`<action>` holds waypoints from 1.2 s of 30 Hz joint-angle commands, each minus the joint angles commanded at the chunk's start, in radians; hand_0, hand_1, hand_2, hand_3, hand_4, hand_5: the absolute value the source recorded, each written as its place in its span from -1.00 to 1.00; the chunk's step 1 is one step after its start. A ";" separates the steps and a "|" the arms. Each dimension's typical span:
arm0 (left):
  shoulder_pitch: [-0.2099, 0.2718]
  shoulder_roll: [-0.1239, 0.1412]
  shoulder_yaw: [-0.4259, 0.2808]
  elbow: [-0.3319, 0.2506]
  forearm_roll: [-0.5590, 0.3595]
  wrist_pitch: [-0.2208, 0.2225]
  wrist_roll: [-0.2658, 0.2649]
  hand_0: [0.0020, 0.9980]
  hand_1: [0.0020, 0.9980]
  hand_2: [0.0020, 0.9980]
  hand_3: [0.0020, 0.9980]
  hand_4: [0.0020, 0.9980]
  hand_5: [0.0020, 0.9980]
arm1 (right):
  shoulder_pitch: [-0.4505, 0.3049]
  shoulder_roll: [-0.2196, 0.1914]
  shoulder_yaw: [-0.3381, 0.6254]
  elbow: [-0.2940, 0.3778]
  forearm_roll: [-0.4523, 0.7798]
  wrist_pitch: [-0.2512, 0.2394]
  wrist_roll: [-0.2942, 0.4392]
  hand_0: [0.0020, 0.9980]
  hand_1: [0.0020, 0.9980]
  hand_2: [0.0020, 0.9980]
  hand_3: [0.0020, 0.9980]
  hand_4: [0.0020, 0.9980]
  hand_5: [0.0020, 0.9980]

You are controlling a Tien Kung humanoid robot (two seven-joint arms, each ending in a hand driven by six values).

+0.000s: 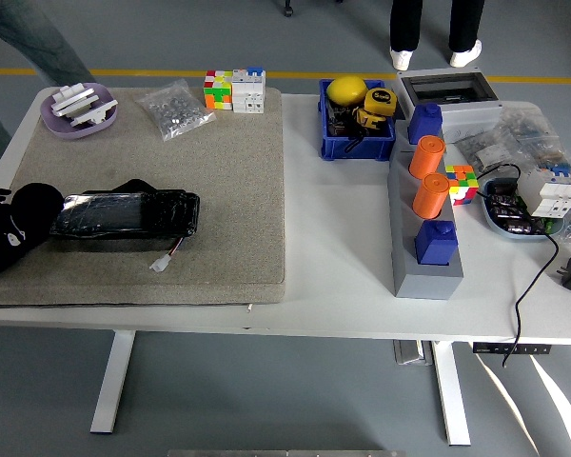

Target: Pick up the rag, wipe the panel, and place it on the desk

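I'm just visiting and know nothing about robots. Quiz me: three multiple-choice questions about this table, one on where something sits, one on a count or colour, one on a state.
1. Where does the black panel lie?
A. on the beige mat
B. in the blue bin
C. on the floor

2. How many orange cylinders stand on the grey block?
A. one
B. two
C. four

3. What is the left hand doing?
A. lifting the panel high
B. resting at the panel's left end
C. reaching into the purple dish

Answers: 1 A, the panel lies flat on the mat. 2 B, two orange cylinders show between two blue blocks. 3 B, the black hand sits by the panel's left end, low on the mat.
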 joint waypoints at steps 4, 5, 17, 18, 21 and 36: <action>0.011 -0.002 -0.011 -0.032 -0.016 -0.009 -0.006 0.51 0.65 0.62 0.60 1.00 -0.66 | 0.000 0.000 0.000 0.000 0.003 -0.001 -0.003 0.53 0.23 0.37 0.28 1.00 0.08; 0.016 -0.002 -0.013 -0.048 -0.025 -0.013 -0.007 0.51 0.65 0.62 0.60 1.00 -0.66 | 0.001 0.000 -0.001 0.000 0.005 -0.001 -0.003 0.53 0.23 0.37 0.28 1.00 0.08; 0.112 0.015 -0.068 -0.260 -0.149 -0.031 -0.041 0.49 0.60 0.58 0.56 1.00 -0.12 | -0.004 0.000 -0.014 0.000 0.011 0.002 -0.010 0.53 0.22 0.37 0.28 1.00 0.08; 0.126 0.018 -0.066 -0.286 -0.167 -0.032 -0.040 0.49 0.60 0.58 0.56 1.00 -0.12 | -0.006 -0.001 -0.021 0.000 0.015 0.002 -0.012 0.53 0.22 0.37 0.28 1.00 0.08; 0.156 0.025 -0.065 -0.343 -0.210 -0.040 -0.034 0.50 0.59 0.58 0.55 1.00 -0.07 | -0.012 -0.002 -0.029 0.000 0.027 0.001 -0.018 0.53 0.23 0.37 0.28 1.00 0.07; 0.236 0.076 -0.063 -0.456 -0.242 -0.053 -0.015 0.50 0.60 0.57 0.55 1.00 -0.05 | -0.027 -0.003 -0.076 0.000 0.083 -0.001 -0.032 0.53 0.24 0.37 0.27 1.00 0.08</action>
